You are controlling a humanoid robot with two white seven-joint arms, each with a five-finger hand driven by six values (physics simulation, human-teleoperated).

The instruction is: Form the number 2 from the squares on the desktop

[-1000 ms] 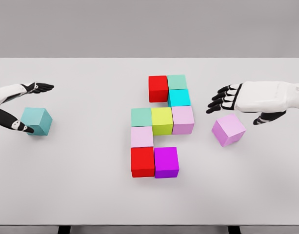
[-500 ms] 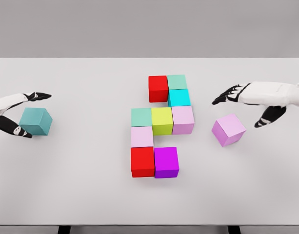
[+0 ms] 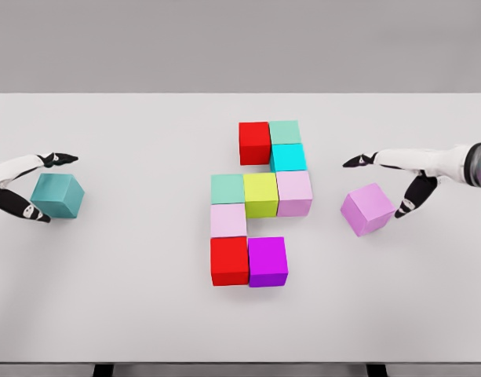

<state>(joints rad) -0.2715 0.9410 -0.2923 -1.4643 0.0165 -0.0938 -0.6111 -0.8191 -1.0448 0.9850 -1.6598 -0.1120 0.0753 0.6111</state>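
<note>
We found nine blocks (image 3: 260,195) joined mid-table as an unfinished 2. Our right hand (image 3: 405,179), fingers spread and empty, straddled the loose pink block (image 3: 367,209), which sat skewed to the rows; no long axis. Our left hand (image 3: 24,184) likewise bracketed the teal block (image 3: 57,195), ungrasped.
</note>
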